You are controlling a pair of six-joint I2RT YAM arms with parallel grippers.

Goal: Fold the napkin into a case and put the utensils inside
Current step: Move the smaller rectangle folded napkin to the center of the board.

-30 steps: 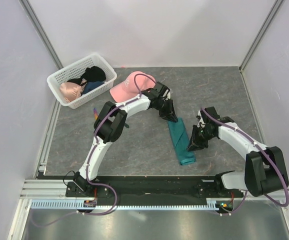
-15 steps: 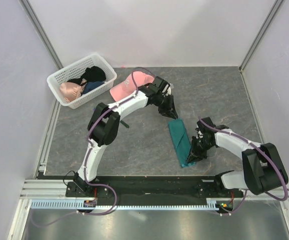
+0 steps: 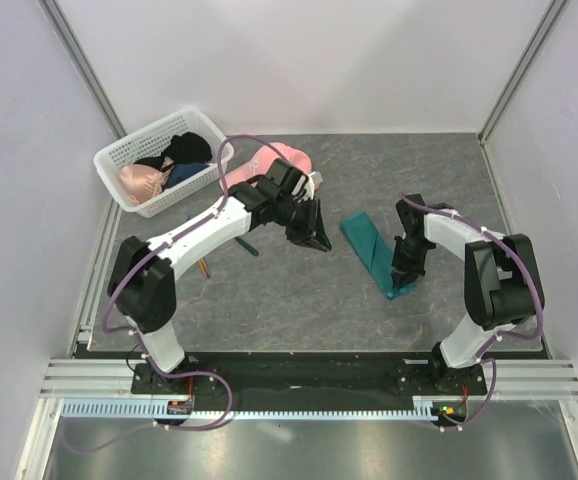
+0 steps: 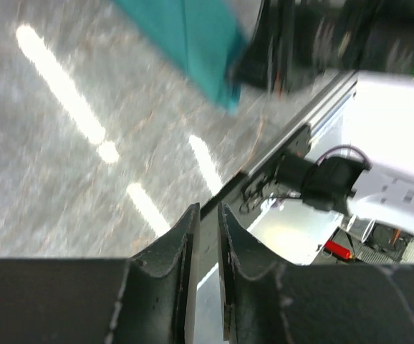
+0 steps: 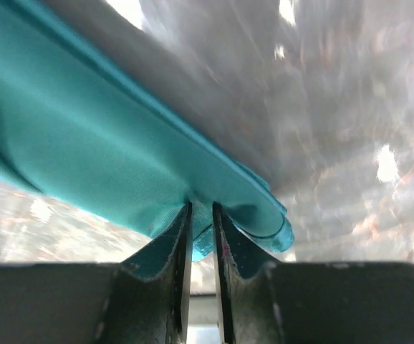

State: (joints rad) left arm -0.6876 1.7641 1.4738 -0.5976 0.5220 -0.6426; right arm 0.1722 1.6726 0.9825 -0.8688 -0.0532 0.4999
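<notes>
The napkin (image 3: 374, 248) is a narrow, folded teal-green strip lying slantwise on the grey table, right of centre. My right gripper (image 3: 405, 272) is shut on its near end; in the right wrist view the cloth (image 5: 114, 136) is pinched between the fingertips of that gripper (image 5: 200, 215). My left gripper (image 3: 315, 240) is left of the strip, apart from it, shut and empty (image 4: 203, 215). The left wrist view shows the strip's end (image 4: 185, 36) farther off. A dark, slim fork handle (image 3: 245, 246) and a small orange-tipped piece (image 3: 205, 268) lie by the left arm, partly hidden.
A white plastic basket (image 3: 119, 152) holding clothes stands at the back left. A pink cap (image 3: 269, 158) lies next to it, behind the left arm. White walls close in the table at the back and on both sides.
My left gripper has let go of the strip's far end and moved left. My right gripper has taken the near end and dragged the strip to the right and farther back.
</notes>
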